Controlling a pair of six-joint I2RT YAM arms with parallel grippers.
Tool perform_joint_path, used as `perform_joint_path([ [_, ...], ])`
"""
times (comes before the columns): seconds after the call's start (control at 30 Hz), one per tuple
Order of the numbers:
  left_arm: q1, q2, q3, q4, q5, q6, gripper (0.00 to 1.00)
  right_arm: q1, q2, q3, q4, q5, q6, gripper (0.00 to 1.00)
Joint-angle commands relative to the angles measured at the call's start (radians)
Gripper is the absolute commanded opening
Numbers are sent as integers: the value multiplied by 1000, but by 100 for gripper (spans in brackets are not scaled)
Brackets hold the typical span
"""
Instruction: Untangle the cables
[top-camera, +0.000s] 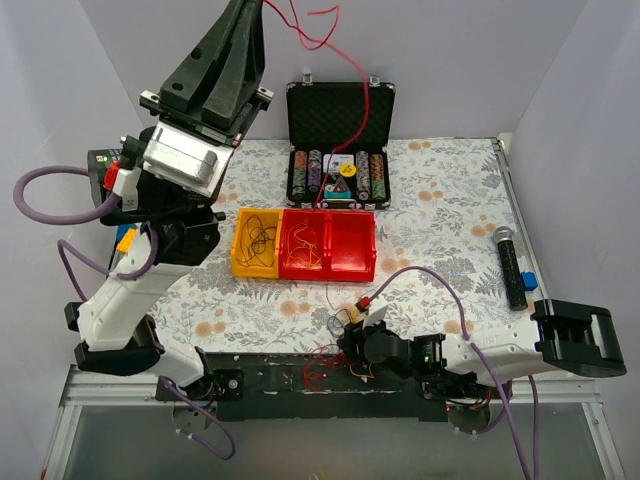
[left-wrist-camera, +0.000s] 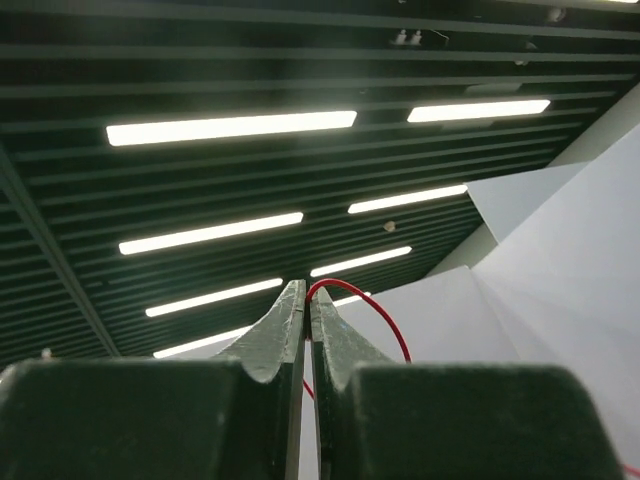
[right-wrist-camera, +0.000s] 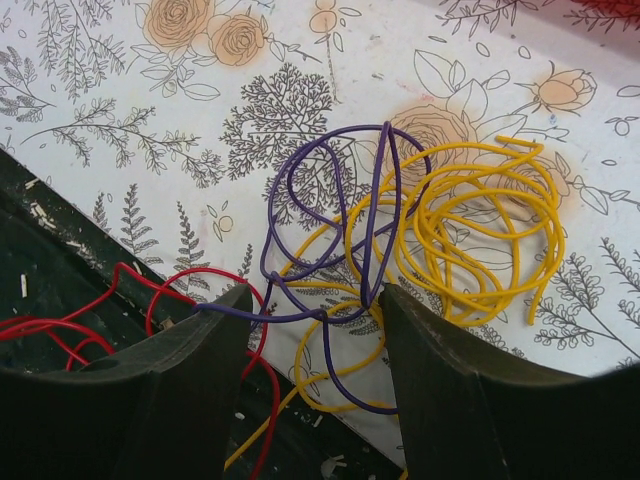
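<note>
My left gripper (left-wrist-camera: 306, 292) is raised high and points at the ceiling. It is shut on a thin red cable (left-wrist-camera: 372, 312). In the top view that red cable (top-camera: 366, 100) hangs from the top edge down into the red bin (top-camera: 372, 245). My right gripper (right-wrist-camera: 315, 300) is open and low over a tangle at the table's near edge. A purple cable (right-wrist-camera: 330, 200) crosses between its fingers, knotted with a yellow cable (right-wrist-camera: 480, 230). A red cable (right-wrist-camera: 150, 300) lies by the left finger. In the top view the right gripper (top-camera: 352, 328) is at this tangle.
A yellow bin (top-camera: 238, 245) holds dark cables beside the red bin with yellow and red cables. An open black case (top-camera: 340, 110) of poker chips stands behind them. A microphone (top-camera: 510, 265) lies at the right. More red cable (top-camera: 318, 365) lies on the black front rail.
</note>
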Motion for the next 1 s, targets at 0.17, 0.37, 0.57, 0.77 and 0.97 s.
perform_joint_path([
  [0.17, -5, 82, 143, 117, -1, 196, 0, 47, -93, 21, -124, 77, 28, 65],
  [0.37, -5, -24, -90, 126, 4, 170, 0, 48, -205, 25, -141, 84, -27, 59],
  [0.57, -5, -61, -223, 141, -39, 140, 0, 48, -280, 10, -177, 70, -20, 48],
  [0.77, -3, -66, -309, 163, -82, 111, 0, 48, -394, -33, -195, 66, -12, 40],
  [0.97, -5, -63, -406, 190, -113, 104, 0, 48, -494, -76, -250, 84, 28, 37],
])
